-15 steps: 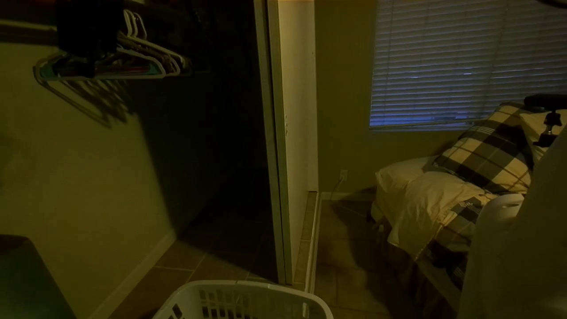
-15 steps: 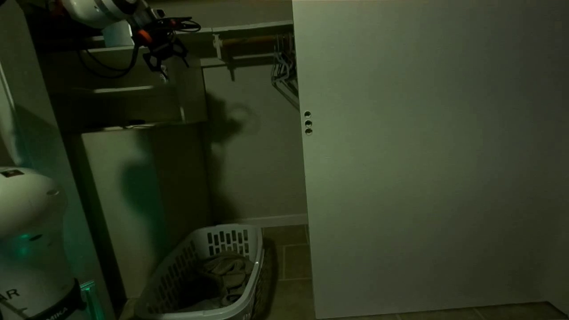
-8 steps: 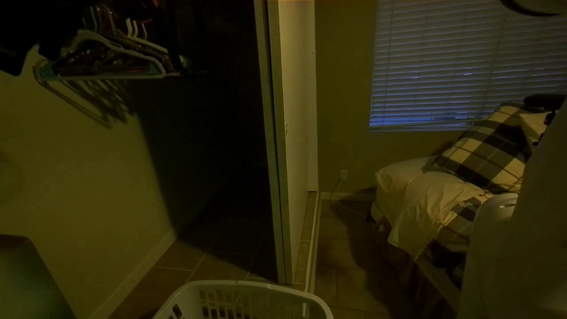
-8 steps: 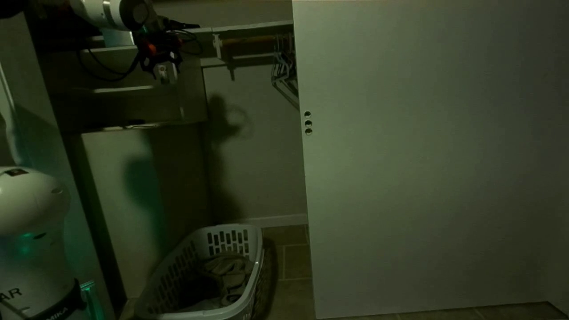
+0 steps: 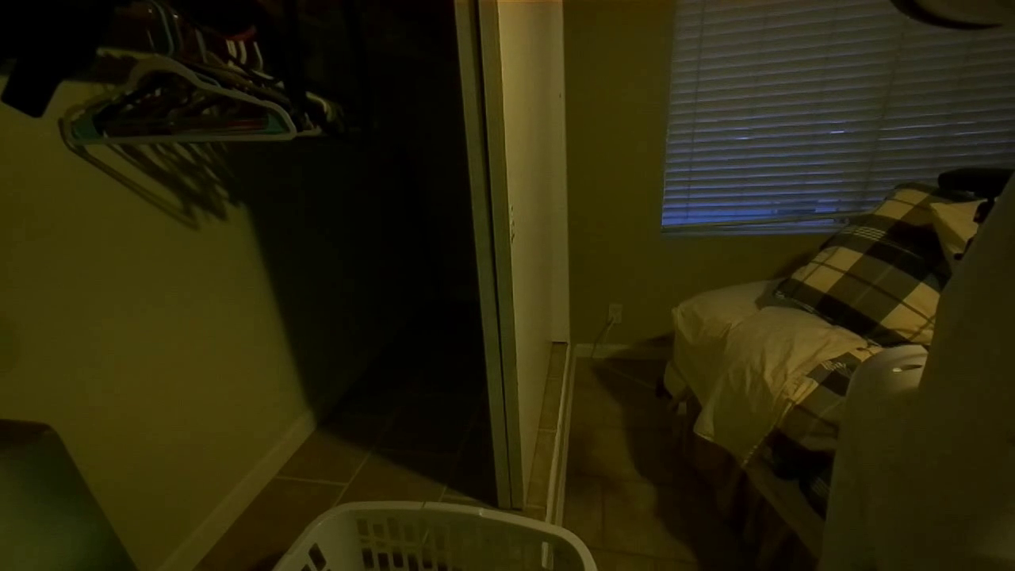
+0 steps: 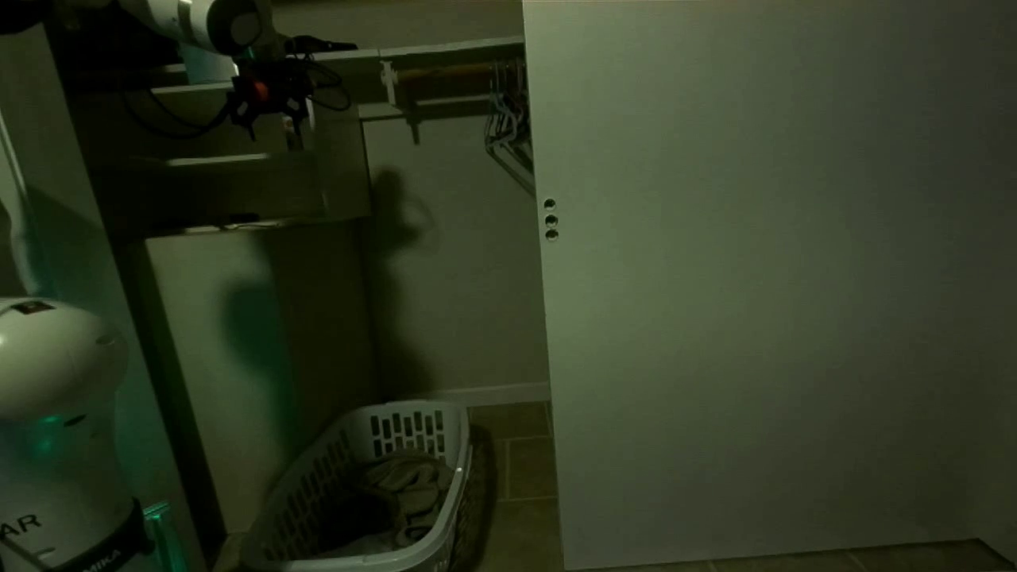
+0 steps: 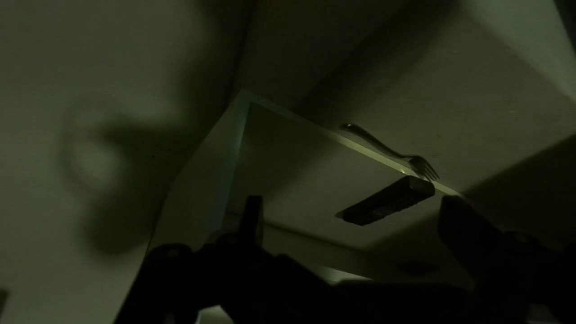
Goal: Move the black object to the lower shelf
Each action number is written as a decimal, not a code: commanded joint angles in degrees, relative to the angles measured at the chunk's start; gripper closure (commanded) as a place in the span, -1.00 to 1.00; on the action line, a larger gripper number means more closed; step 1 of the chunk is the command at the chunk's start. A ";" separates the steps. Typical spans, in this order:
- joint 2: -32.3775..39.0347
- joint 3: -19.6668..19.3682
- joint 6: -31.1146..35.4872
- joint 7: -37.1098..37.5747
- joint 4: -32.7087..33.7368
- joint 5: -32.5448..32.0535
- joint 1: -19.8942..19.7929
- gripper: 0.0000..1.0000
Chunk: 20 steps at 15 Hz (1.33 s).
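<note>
A black remote-like object [image 7: 387,200] lies on a pale shelf [image 7: 292,166] in the wrist view, with one end near the front edge. A dark shape [image 6: 242,218], probably the same object, lies on the lower shelf [image 6: 278,224] in an exterior view. My gripper [image 7: 353,198] is open and empty. In the wrist view its fingers frame the black object from a distance, without touching it. In an exterior view the gripper [image 6: 274,131] hangs in front of the shelf unit, above the lower shelf. The scene is very dim.
A fork [image 7: 391,150] lies at the shelf's front edge. A middle shelf [image 6: 218,160] has a small object [image 6: 292,131] behind the gripper. Hangers [image 6: 508,119], a sliding door [image 6: 755,278] and a laundry basket [image 6: 459,485] are to the right and below. A cable loops beside the wrist.
The gripper has moved leftward and turned in front of the shelves. Its dark shape has moved left in front of the hangers. The shelf items have not visibly moved.
</note>
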 commanded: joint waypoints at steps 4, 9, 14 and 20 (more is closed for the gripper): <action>0.66 1.20 -0.71 -0.94 1.23 2.02 0.64 -1.00; 0.35 4.00 3.05 -1.81 2.09 12.45 4.13 -1.00; 3.32 8.20 17.02 3.81 1.14 8.51 4.24 -1.00; 9.51 10.53 31.02 14.18 1.29 0.19 4.50 -1.00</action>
